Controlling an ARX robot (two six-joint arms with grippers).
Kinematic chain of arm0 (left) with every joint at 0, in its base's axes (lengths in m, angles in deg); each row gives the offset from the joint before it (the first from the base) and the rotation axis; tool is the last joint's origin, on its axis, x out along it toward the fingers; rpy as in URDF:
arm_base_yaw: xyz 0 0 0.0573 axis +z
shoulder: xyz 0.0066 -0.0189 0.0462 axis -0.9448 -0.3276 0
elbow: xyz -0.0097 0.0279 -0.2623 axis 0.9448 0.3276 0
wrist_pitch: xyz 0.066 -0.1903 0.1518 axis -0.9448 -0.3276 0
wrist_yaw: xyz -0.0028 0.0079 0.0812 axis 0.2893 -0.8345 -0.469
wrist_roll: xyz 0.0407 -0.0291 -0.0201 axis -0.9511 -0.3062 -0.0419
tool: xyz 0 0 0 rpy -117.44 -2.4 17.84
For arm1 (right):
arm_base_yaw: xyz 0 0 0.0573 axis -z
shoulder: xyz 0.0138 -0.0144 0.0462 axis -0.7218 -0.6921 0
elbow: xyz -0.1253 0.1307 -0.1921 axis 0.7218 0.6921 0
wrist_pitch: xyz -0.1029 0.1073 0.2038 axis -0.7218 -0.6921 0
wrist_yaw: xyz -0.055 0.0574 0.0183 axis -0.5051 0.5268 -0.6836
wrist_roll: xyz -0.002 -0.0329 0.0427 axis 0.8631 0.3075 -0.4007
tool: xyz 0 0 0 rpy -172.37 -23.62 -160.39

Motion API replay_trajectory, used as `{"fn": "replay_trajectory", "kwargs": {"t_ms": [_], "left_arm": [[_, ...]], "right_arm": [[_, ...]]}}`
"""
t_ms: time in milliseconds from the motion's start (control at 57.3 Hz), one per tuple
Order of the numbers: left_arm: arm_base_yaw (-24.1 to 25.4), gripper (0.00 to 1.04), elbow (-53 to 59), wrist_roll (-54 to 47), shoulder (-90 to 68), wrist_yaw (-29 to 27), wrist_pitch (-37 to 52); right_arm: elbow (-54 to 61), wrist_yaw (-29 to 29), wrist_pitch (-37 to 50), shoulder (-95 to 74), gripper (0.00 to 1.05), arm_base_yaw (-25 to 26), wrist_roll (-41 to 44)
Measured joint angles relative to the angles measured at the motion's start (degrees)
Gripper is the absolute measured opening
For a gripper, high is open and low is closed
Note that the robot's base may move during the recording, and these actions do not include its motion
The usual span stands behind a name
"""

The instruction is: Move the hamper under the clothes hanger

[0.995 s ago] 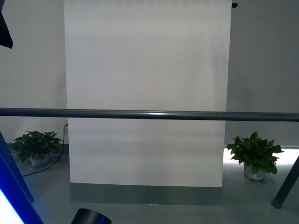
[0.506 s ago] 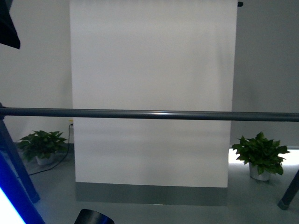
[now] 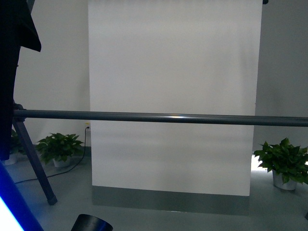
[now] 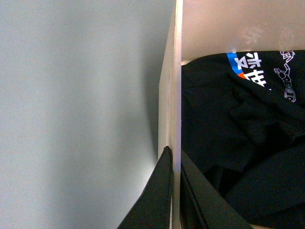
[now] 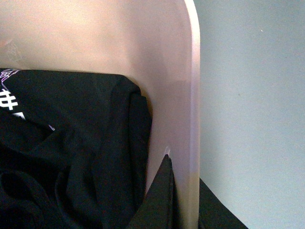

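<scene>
The clothes hanger's long grey bar (image 3: 159, 117) runs across the front view, with an angled leg (image 3: 33, 161) at the left. A black T-shirt (image 3: 13, 53) hangs at the upper left of that view. The hamper does not show in the front view. In the left wrist view my left gripper (image 4: 174, 152) is shut on the beige hamper's rim (image 4: 177, 71), one finger outside and one inside. My right gripper (image 5: 183, 169) is shut on the opposite rim (image 5: 193, 95) in the right wrist view. Black clothes with blue and white print (image 4: 238, 114) (image 5: 71, 143) lie inside the hamper.
A white backdrop (image 3: 173, 96) hangs behind the bar. Potted plants stand on the grey floor at left (image 3: 60, 147) and right (image 3: 284, 161). A dark cylinder (image 3: 91, 223) and a blue bar (image 3: 17, 211) sit at the front view's lower left. Grey floor (image 4: 76, 119) flanks the hamper.
The backdrop, plants and bar have slid to the right in the front view. The rack's left leg and the black T-shirt have come further into view.
</scene>
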Motion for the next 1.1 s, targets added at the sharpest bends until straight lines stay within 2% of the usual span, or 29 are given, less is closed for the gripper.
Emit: {"fn": "replay_trajectory", "kwargs": {"t_ms": [1100], "left_arm": [[-0.1, 0.04, 0.0, 0.0, 0.0, 0.1, 0.0]], "right_arm": [[0.0, 0.1, 0.0, 0.0, 0.03, 0.5, 0.0]]}}
